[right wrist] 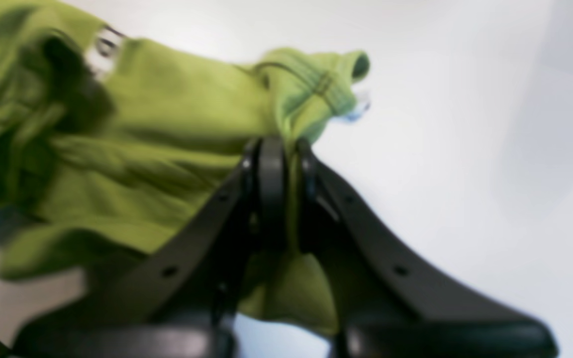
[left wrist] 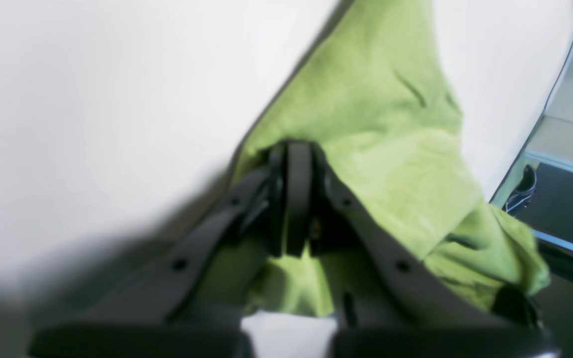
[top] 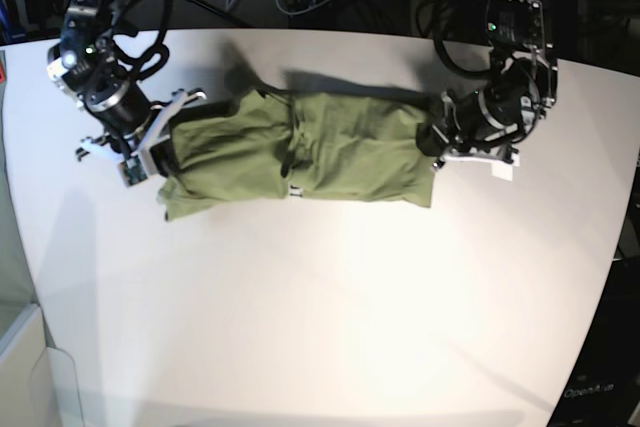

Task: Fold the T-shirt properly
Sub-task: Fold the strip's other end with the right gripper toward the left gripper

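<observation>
Base view is showing the T-shirt (top: 300, 152) stretched in a long bundle across the far half of the surface (top: 330, 317), nearer the far edge than the near one. The right claw (top: 160, 142) is pinching one end of the cloth and the left claw (top: 437, 137) is pinching the other. The left claw is holding its end still while the right claw is moving its raised end.

Arms: you see black jointed housings trailing looped black cables.
Left tool (left wrist: 296, 199): matte black fingers, small round holes.
Right tool (right wrist: 281, 189): same build.
</observation>
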`<act>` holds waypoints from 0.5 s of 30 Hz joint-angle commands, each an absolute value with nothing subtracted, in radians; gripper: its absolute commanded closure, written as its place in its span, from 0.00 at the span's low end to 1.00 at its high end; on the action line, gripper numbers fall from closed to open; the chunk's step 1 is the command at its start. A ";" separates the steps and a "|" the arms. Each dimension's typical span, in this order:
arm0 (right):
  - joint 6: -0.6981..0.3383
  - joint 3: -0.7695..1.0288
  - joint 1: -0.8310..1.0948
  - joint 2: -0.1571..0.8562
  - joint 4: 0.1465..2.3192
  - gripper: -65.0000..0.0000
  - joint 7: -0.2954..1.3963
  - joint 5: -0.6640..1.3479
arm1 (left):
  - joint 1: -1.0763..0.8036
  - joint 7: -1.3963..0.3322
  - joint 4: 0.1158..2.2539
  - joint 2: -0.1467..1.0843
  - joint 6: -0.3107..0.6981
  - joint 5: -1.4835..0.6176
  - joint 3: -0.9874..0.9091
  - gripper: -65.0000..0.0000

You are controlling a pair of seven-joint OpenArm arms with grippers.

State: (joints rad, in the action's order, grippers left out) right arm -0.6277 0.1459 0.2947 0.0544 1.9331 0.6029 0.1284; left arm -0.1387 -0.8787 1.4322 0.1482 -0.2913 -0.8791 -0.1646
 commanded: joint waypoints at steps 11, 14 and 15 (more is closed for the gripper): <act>-0.536 -0.165 0.255 0.050 1.949 1.00 0.596 0.137 | -0.176 -0.935 1.382 0.139 -0.387 -0.736 -0.147 0.98; -0.463 -0.234 0.209 0.050 1.946 1.00 0.638 0.137 | -0.176 -0.935 1.382 0.137 -0.387 -0.736 -0.147 0.98; -0.438 -0.266 0.189 0.050 1.945 1.00 0.654 0.137 | -0.174 -0.935 1.382 0.137 -0.387 -0.736 -0.147 0.98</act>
